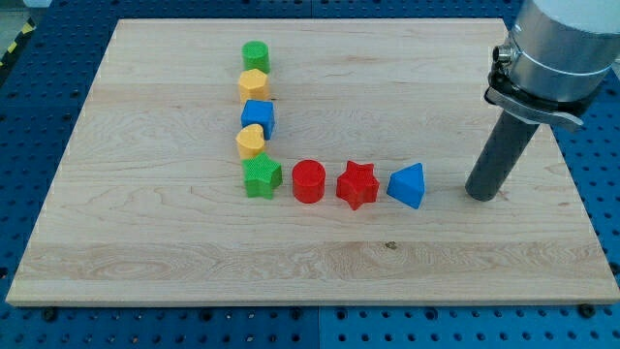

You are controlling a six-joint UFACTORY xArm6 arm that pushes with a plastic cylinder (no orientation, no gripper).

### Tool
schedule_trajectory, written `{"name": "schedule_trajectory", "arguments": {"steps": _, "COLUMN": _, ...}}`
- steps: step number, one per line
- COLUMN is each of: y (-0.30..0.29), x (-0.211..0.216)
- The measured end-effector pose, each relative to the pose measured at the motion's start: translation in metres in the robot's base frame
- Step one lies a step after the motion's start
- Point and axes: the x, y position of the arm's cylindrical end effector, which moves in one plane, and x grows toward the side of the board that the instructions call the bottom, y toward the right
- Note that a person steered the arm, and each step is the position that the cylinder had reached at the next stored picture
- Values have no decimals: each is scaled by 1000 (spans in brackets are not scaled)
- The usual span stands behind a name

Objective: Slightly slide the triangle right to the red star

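Note:
The blue triangle (408, 186) lies on the wooden board (145, 233), just to the view's right of the red star (356, 185), nearly touching it. My tip (481, 195) rests on the board to the view's right of the triangle, a clear gap apart from it. The dark rod rises from the tip toward the view's top right.
A red cylinder (309, 181) and a green star (262, 176) continue the row to the view's left. Above the green star stand a yellow heart-like block (250, 142), a blue cube (258, 117), a yellow hexagon (253, 84) and a green cylinder (256, 56).

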Motion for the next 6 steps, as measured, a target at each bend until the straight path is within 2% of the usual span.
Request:
{"name": "schedule_trajectory", "arguments": {"steps": 1, "y": 0, "x": 0}}
{"name": "schedule_trajectory", "arguments": {"steps": 2, "y": -57, "x": -26}}
{"name": "schedule_trajectory", "arguments": {"steps": 4, "y": -203, "x": -106}}
{"name": "schedule_trajectory", "arguments": {"steps": 5, "y": -208, "x": -106}}
{"name": "schedule_trajectory", "arguments": {"steps": 6, "y": -212, "x": -126}}
